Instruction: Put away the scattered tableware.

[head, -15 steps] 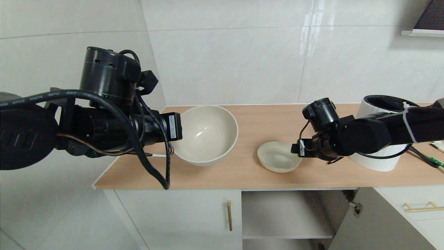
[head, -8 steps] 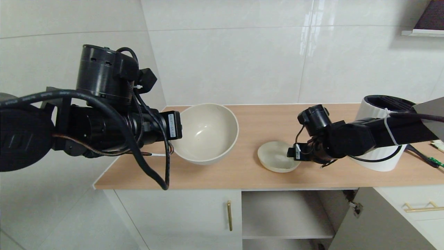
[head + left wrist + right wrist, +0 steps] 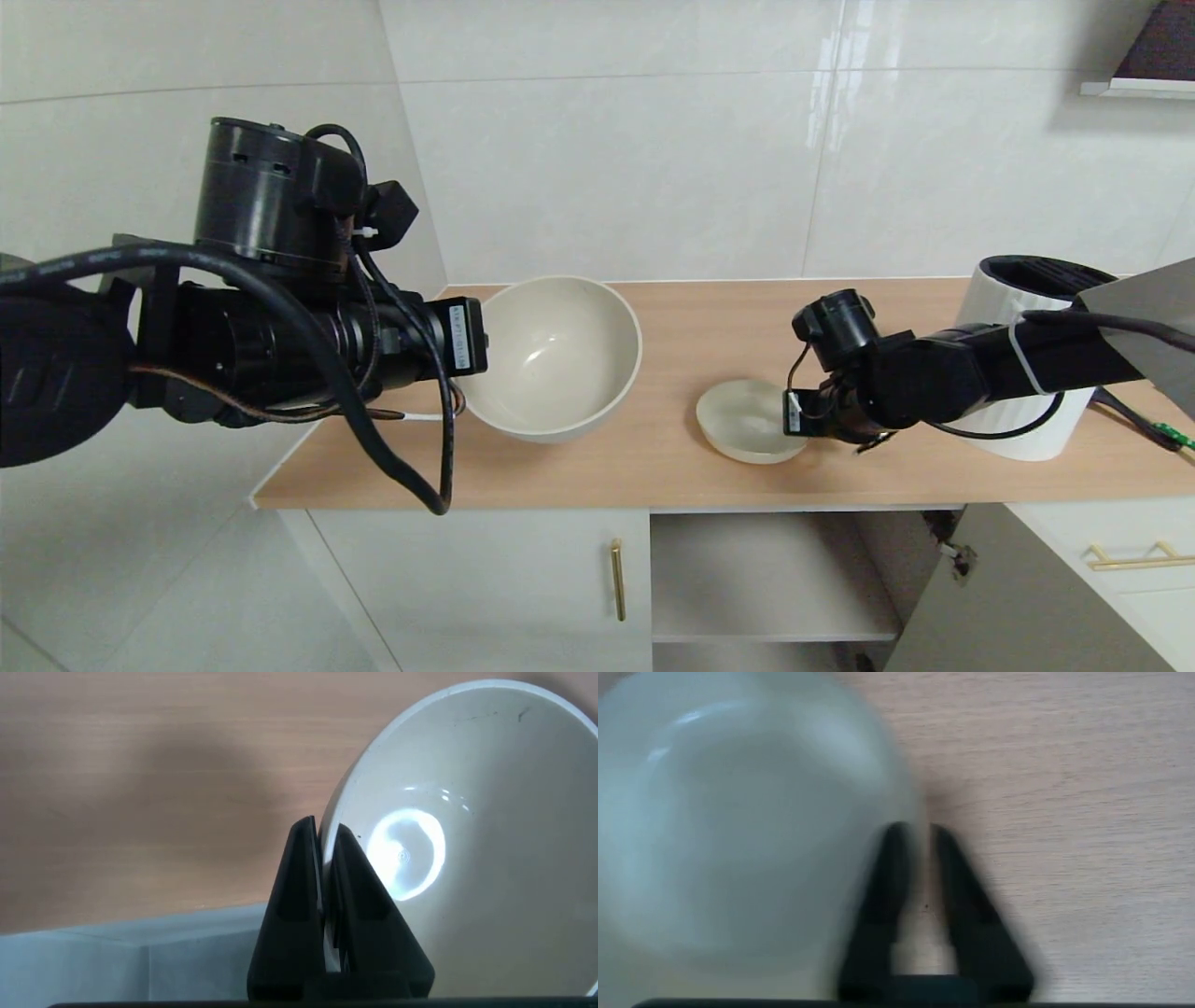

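A large cream bowl [image 3: 560,355] hangs tilted just over the left part of the wooden counter [image 3: 691,317]. My left gripper [image 3: 471,341] is shut on its near rim. In the left wrist view the two fingers [image 3: 327,835] pinch the rim of the large bowl [image 3: 486,812]. A small translucent white bowl [image 3: 742,425] rests on the counter right of centre. My right gripper [image 3: 789,420] is at its right rim. In the right wrist view the narrow-set fingers [image 3: 917,835] straddle the edge of the small bowl [image 3: 738,831].
A white cylindrical container [image 3: 1022,439] with a black top stands at the counter's right, behind my right arm. Below the counter an open cabinet shelf [image 3: 766,579] shows, its door [image 3: 990,597] swung out to the right. Tiled walls close the back and left.
My right gripper has moved left onto the small bowl's rim, and the bowl has shifted slightly. My left gripper has raised the large bowl a little.
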`<state>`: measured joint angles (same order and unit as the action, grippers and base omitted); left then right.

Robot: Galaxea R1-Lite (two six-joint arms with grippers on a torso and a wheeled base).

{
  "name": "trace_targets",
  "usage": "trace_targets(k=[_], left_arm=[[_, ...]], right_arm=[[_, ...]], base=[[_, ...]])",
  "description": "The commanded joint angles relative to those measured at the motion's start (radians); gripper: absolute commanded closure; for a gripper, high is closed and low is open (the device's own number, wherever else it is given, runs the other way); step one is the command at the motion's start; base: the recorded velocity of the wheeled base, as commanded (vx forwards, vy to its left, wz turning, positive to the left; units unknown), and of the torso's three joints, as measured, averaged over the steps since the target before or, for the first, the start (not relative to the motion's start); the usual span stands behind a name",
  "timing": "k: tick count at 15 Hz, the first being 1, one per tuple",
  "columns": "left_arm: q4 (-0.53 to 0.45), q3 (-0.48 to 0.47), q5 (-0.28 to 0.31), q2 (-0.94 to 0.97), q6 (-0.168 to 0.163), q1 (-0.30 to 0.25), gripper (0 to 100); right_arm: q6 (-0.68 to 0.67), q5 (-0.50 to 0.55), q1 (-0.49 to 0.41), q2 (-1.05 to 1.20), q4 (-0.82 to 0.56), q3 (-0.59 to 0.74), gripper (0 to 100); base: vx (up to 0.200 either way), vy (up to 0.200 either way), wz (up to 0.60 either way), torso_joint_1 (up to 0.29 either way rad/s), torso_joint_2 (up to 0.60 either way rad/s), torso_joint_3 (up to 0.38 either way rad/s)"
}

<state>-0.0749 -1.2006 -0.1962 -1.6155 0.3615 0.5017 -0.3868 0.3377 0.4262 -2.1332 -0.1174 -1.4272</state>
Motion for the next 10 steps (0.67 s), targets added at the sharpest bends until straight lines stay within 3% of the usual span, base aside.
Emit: trace_targets(k=[1,8,10], left_arm=[[0.0,0.003,0.0,0.005,0.001,0.0,100],[0.0,0.013,0.011,0.019,-0.001,0.02,100],[-0.002,0.015,0.014,0.019,-0.026,0.028,100]], right_arm=[[0.0,0.0,0.0,-0.004,-0.001,-0.002,100],[-0.003,-0.005,0.023,0.045,-0.008,-0.002,100],[-0.001,0.0,0.043,0.096,-0.007,0.027,100]], base=[[0.0,0.0,0.0,0.0,0.0,0.0],[0.0,0.0,0.0,0.0,0.0,0.0],[0.0,0.0,0.0,0.0,0.0,0.0]])
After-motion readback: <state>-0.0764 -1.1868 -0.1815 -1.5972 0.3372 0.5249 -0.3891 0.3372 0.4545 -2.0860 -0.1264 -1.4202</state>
